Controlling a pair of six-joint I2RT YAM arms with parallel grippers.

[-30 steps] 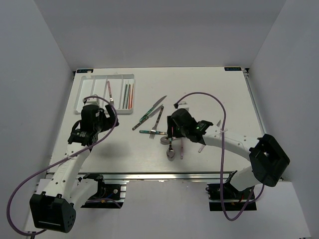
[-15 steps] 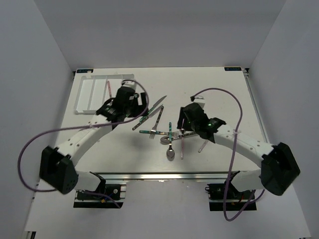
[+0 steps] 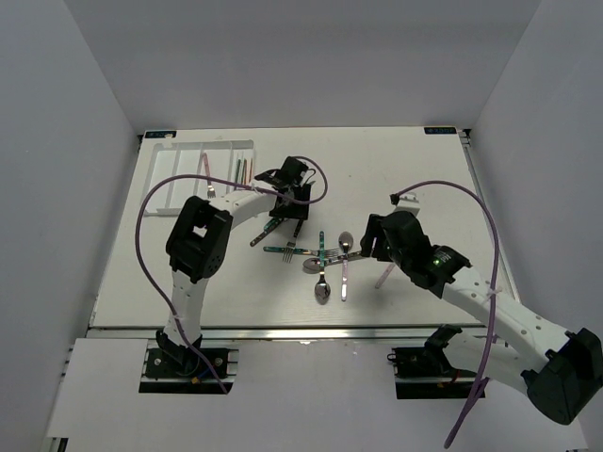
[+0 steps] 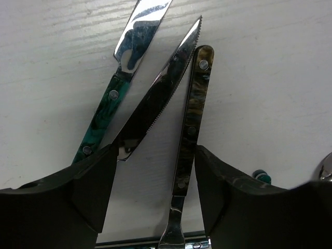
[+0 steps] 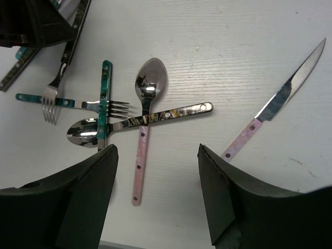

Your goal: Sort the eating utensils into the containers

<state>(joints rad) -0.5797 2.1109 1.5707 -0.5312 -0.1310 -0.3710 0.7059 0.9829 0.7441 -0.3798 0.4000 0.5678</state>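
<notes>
**Left arm crosses from tray to pile for the next pick**

The dark-handled fork (image 4: 189, 119) and a serrated knife (image 4: 155, 98) lie side by side on the surface (image 3: 396, 169), right of the white cutlery tray (image 3: 165, 174). A second ago the left claw (image 4: 153, 181) hung over that tray. Now it is down over these two pieces, its fingers apart and straddling both, narrower than a moment ago but not visibly clamped. A new pick is probably starting, and it risks taking two pieces at once.

The right claw (image 5: 155, 176) has drawn back toward its own side. It hovers spread and empty above the crossed heap.

The fork's handle is mottled brown, glossy and riveted. The knife blade is mirror steel with a toothed edge. A teal-handled knife (image 4: 106, 106) lies just beside them. In the heap, a pink-handled spoon (image 5: 140, 161) crosses a dark patterned spoon (image 5: 155, 116), and a pink-handled knife (image 5: 270, 116) lies apart. Thin chopsticks (image 3: 243, 171) are in the tray.
</notes>
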